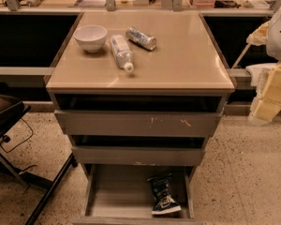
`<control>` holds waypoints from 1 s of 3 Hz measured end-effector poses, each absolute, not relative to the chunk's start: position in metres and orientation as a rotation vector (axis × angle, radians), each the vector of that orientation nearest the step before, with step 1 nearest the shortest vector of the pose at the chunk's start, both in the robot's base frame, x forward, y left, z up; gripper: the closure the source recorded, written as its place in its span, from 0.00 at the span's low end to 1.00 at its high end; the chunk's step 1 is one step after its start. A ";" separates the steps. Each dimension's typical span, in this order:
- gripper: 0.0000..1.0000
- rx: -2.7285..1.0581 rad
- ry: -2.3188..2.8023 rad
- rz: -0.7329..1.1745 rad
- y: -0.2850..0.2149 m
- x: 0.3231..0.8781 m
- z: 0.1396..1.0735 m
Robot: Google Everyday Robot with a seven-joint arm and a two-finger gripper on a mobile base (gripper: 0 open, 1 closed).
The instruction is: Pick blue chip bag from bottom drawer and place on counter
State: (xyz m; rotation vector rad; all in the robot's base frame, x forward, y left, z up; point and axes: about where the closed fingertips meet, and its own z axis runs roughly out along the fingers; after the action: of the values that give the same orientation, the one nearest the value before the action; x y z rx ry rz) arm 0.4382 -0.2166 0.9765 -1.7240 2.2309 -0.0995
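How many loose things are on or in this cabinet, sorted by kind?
Bowls: 1, white bowl on the counter
Bottles: 1, plastic bottle lying on the counter
Cans: 1, silver can lying on the counter
Chip bags: 1, blue chip bag in the bottom drawer
Total: 4
The gripper is at the right edge, apart from all four.

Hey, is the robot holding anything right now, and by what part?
Nothing, as far as shows. The gripper hangs at the right edge, apart from the chip bag, which lies in the bottom drawer.
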 end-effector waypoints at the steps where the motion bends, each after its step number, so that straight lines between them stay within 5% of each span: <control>1: 0.00 -1.724 2.231 -0.100 -0.217 0.438 0.976; 3: 0.00 -1.827 2.162 -0.085 -0.205 0.417 0.933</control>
State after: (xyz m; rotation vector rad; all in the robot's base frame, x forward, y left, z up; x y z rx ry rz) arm 0.4166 -0.2046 0.9331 -1.8273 2.1619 -0.0852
